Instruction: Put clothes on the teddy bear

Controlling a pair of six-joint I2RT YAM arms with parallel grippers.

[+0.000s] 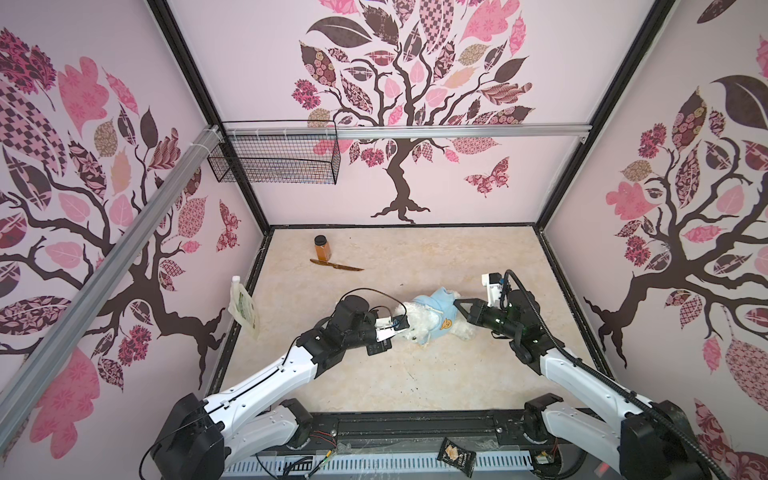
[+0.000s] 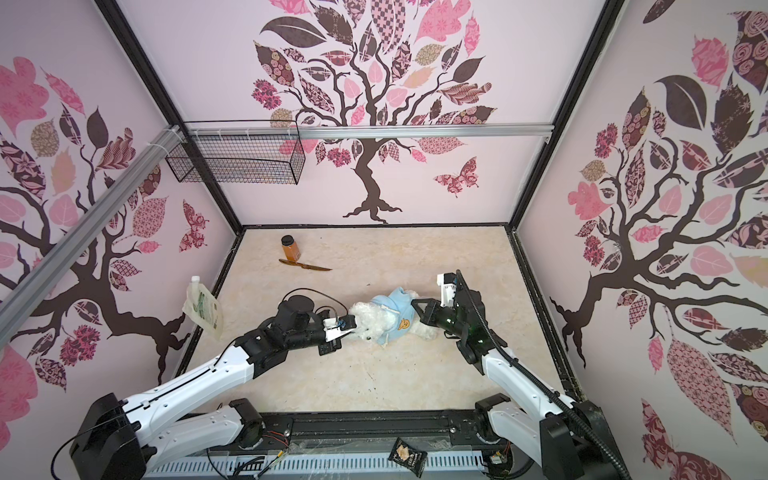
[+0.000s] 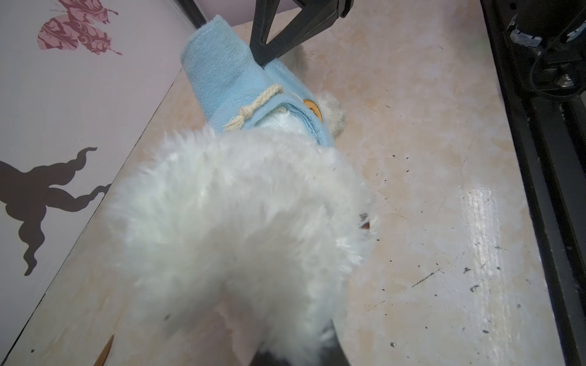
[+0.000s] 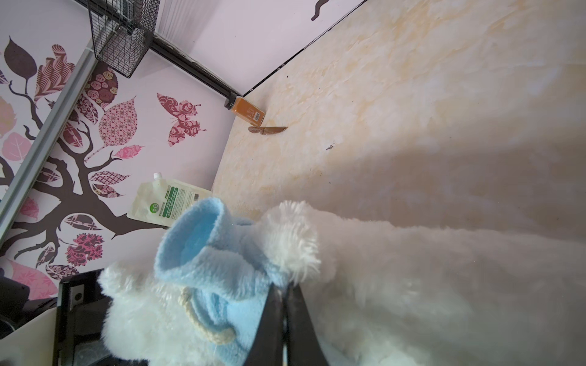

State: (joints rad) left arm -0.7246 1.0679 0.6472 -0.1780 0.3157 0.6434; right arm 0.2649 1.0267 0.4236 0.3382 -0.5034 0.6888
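Observation:
The white fluffy teddy bear (image 1: 417, 322) is held up above mid-table in both top views, head to the left. A light blue shirt (image 1: 440, 309) with an orange patch covers its trunk (image 2: 395, 311). My left gripper (image 1: 407, 329) is at the bear's head and shut, with white fur (image 3: 241, 221) bunched over its dark fingers (image 3: 269, 359). My right gripper (image 1: 456, 302) comes in from the right. Its fingertips (image 4: 285, 286) are pressed together on the shirt's edge (image 4: 253, 294), next to a furry limb (image 4: 295, 234).
An amber jar (image 1: 322, 247) and a wooden knife (image 1: 336, 266) lie at the back left. A refill pouch (image 1: 243, 309) leans on the left wall. A wire basket (image 1: 274, 153) hangs above, and a black packet (image 1: 457, 455) lies on the front rail.

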